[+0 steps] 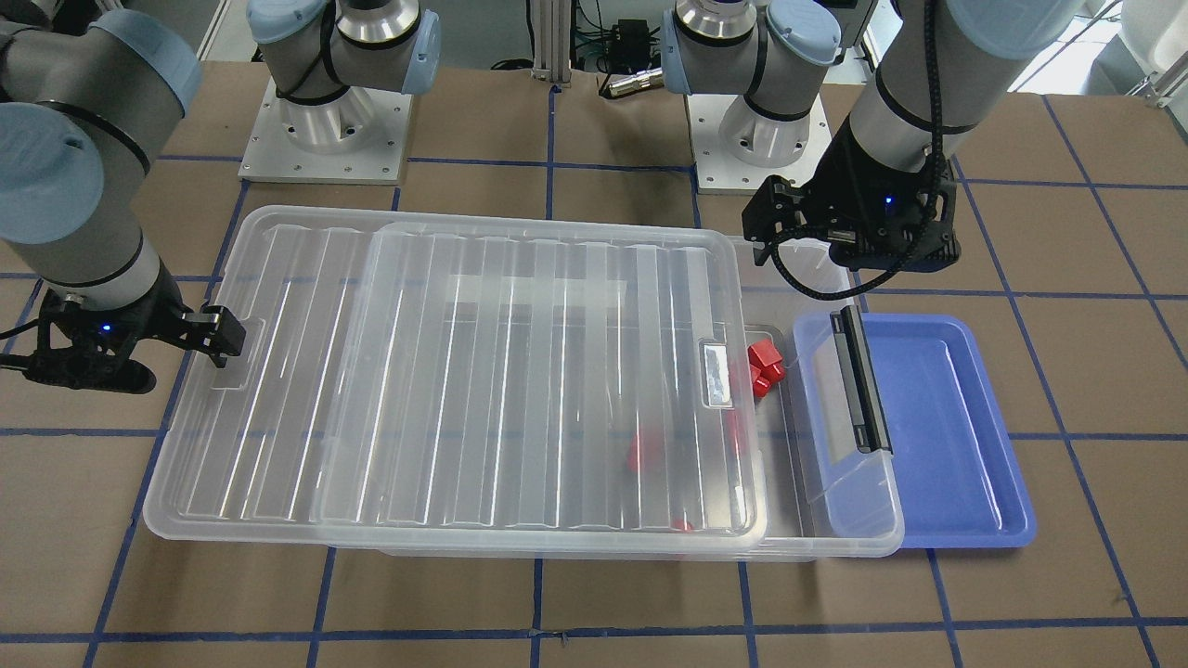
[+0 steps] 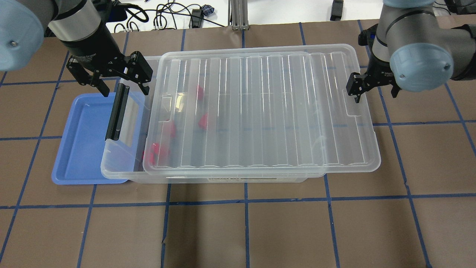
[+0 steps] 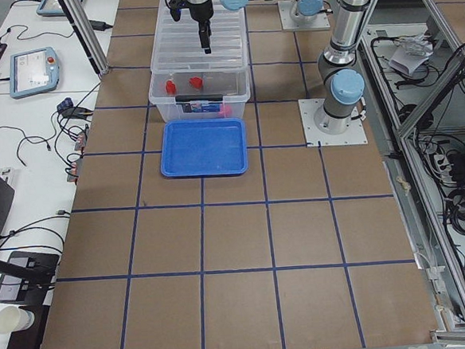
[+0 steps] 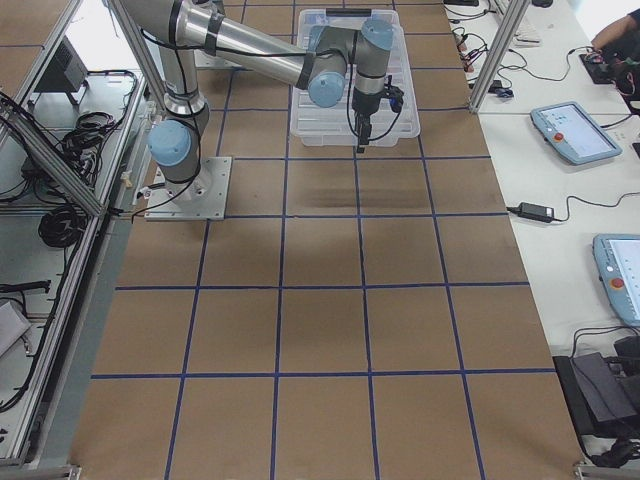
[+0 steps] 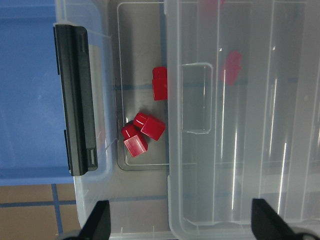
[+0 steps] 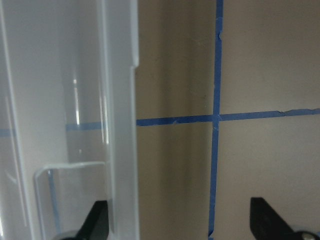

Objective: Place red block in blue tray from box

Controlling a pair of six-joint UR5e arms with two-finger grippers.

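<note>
Right, eyes on the red block (image 5: 160, 83): it lies on the box floor in the narrow uncovered strip, centre of the left wrist view, with two more red blocks (image 5: 148, 126) touching each other just below it. Further reds show only as pink blurs through the lid (image 1: 520, 371), one of them right of centre in the front-facing view.

That ribbed clear lid is what stands in the way. It covers most of the box (image 2: 121, 160) and sits offset toward the right side of the overhead view, overhanging that end, so only the strip at the latch end is bare. The black latch handle (image 1: 863, 378) runs along that end, between the strip and the blue tray (image 1: 956, 436). The tray sits at the right of the front-facing view, and seen from above the box's end overlaps its near edge; whether the box rests on it, I cannot tell.

Above the latch end hangs the left gripper (image 2: 122, 85), jaws spread wide with nothing between them. Its fingertips (image 5: 98, 220) sit at the bottom of the wrist view, clear of the blocks. At the lid's far end the right gripper (image 6: 181, 226) is spread wide too and holds nothing, with the lid's rim just inside one finger; I cannot tell whether they touch. Underneath, the brown table (image 2: 282, 230) carries a blue tape grid.
</note>
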